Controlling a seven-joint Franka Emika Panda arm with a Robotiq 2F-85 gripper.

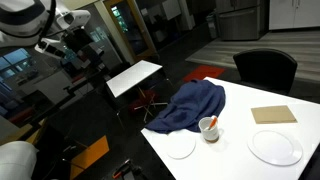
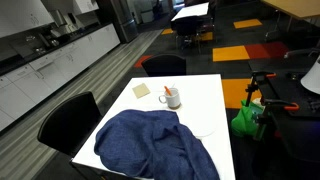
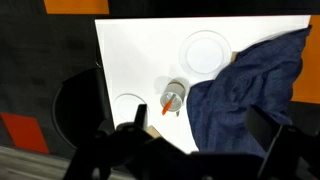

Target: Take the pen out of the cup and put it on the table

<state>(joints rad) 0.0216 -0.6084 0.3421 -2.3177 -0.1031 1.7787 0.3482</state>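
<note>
The table [image 2: 205, 95] is white, flat and smooth. It stands in a room with dark carpet [image 2: 215, 62] that has orange squares. A soft, crumpled blue cloth [image 2: 150, 145] lies on it near a round plate [image 1: 275, 147]. The pen [image 3: 168, 108] (thin and orange) stands in the small round cup [image 3: 174, 96]. The claw [image 3: 190, 150] hangs well above, its fingers spread wide.

Both exterior views look down across the table [image 1: 235, 150] from adjoining sides; wrist view high overhead
</note>
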